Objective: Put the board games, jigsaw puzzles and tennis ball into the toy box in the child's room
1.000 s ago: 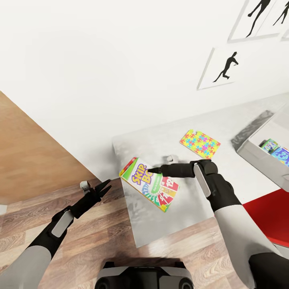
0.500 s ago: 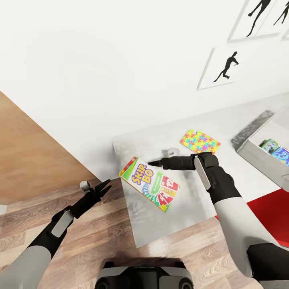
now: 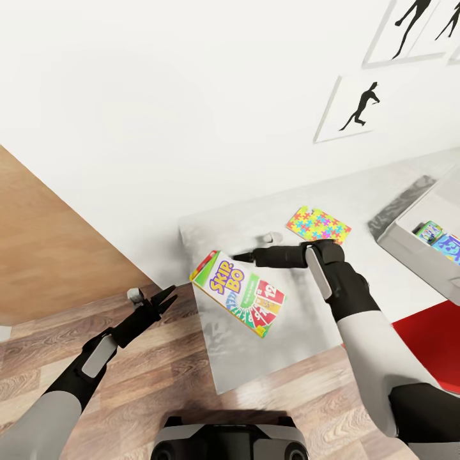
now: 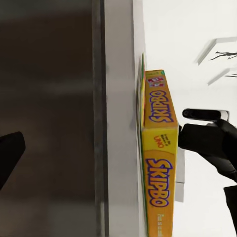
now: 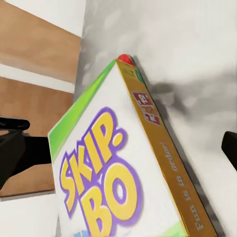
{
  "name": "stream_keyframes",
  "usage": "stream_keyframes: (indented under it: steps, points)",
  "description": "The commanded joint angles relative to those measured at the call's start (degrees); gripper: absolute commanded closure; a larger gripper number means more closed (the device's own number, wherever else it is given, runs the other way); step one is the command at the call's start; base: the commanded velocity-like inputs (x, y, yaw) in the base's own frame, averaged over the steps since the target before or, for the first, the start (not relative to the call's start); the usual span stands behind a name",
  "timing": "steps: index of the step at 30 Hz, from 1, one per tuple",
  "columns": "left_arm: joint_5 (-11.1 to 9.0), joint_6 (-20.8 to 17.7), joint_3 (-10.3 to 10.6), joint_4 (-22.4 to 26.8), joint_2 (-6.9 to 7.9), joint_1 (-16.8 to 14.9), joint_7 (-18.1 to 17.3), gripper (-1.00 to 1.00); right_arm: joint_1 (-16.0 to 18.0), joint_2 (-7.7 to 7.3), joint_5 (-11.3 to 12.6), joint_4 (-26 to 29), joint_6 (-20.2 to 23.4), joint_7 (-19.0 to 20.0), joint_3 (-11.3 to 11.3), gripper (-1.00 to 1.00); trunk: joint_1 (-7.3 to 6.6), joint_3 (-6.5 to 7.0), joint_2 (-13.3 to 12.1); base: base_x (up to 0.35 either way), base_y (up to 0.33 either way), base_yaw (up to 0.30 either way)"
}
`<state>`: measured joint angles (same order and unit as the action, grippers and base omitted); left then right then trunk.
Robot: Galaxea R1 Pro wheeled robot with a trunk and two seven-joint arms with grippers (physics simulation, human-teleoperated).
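The Skip-Bo board game box (image 3: 239, 292) lies flat near the left end of the grey table (image 3: 268, 348); its side shows in the left wrist view (image 4: 158, 148) and its face in the right wrist view (image 5: 113, 173). My right gripper (image 3: 237, 257) hovers just past the box's far edge, pointing left, fingers open and holding nothing. A colourful jigsaw puzzle (image 3: 318, 227) lies behind my right forearm. The grey toy box (image 3: 415, 249) stands at the right edge, with small game boxes (image 3: 441, 239) inside. My left gripper (image 3: 167, 298) hangs open over the floor, left of the table.
The table backs onto a white wall with framed silhouette pictures (image 3: 358, 108). A red object (image 3: 431, 345) sits low at the right beside the table. Wooden floor (image 3: 160, 377) lies in front, and a brown panel (image 3: 51, 255) stands at the left.
My right gripper has lifted off the top of the Skip-Bo box and drawn back toward the wall. The box and my left arm have stayed still.
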<state>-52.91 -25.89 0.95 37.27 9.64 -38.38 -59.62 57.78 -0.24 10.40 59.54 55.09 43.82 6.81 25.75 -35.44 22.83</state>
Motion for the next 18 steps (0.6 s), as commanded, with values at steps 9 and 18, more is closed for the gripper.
stream_keyframes:
  steps: [9, 18]
  points:
    - [-0.4, -0.6, 0.1, 0.0, 0.03, 0.0, -0.1, -1.00, 0.2, 2.52, 0.4, -0.7, -0.6, -0.1, 0.2, -1.00, 0.03, -0.07, 0.1, 0.000, 0.000, 0.000]
    - [-0.4, -0.6, 0.1, 0.0, 0.01, 0.0, -0.1, -1.00, 0.1, 4.78, 0.5, -2.3, -1.2, 0.1, 0.5, -1.00, 0.03, -0.07, 0.1, 0.000, 0.000, 0.000]
